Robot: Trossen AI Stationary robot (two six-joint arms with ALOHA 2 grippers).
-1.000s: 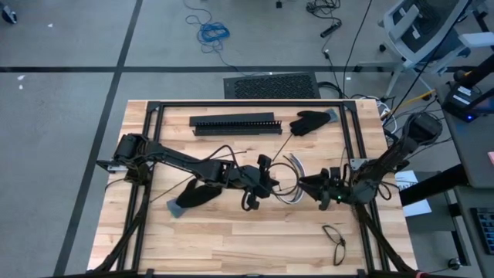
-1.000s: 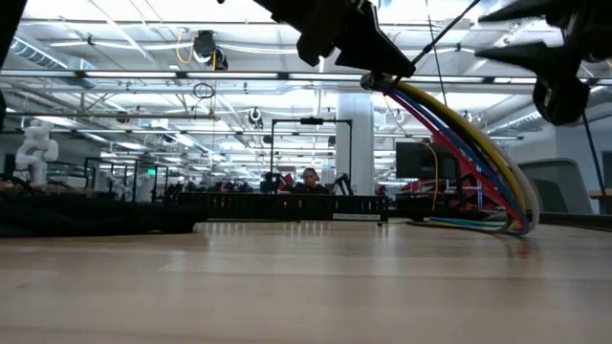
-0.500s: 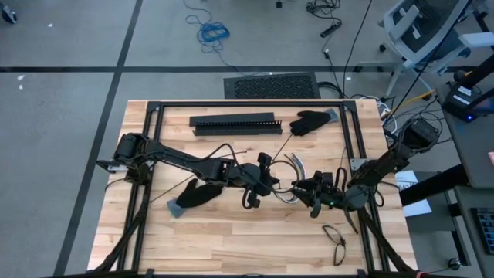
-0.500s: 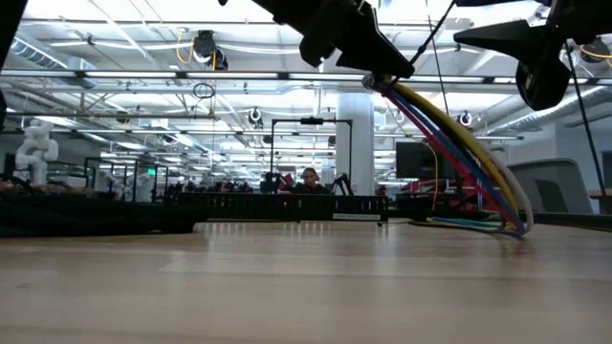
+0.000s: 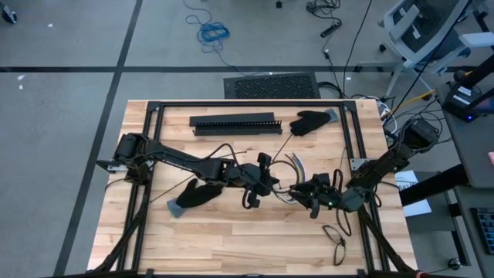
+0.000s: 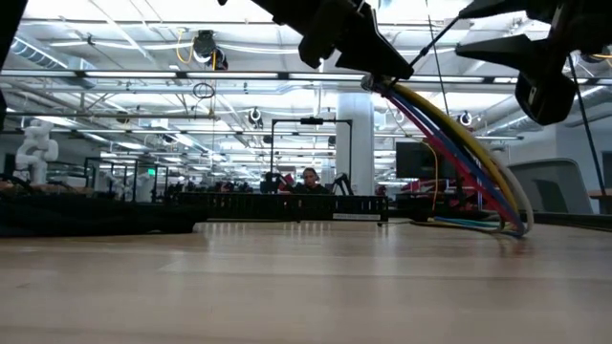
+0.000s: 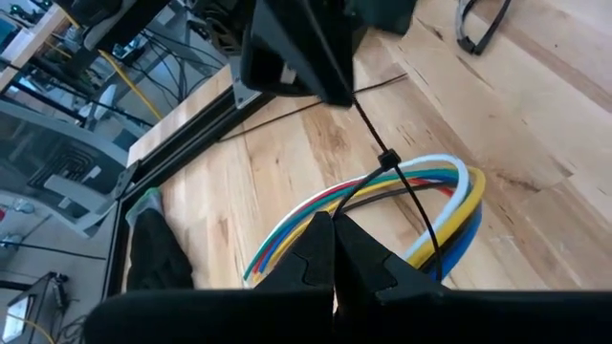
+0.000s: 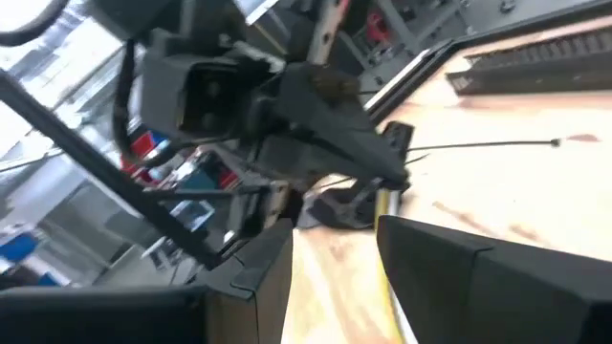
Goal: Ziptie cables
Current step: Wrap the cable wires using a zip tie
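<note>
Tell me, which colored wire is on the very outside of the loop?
The white wire. In the left wrist view it runs along the outer edge of the arc, with the red and green wires just inside it, then the yellow one nearer the middle.

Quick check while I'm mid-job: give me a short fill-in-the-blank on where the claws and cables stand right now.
1. The left claw is ____ on the cables.
2. A thin black ____ is looped around the cables.
3. The right claw has its fingers ____.
4. The cables arc from the left claw down to the ____.

Missing words: shut; ziptie; apart; table
</note>
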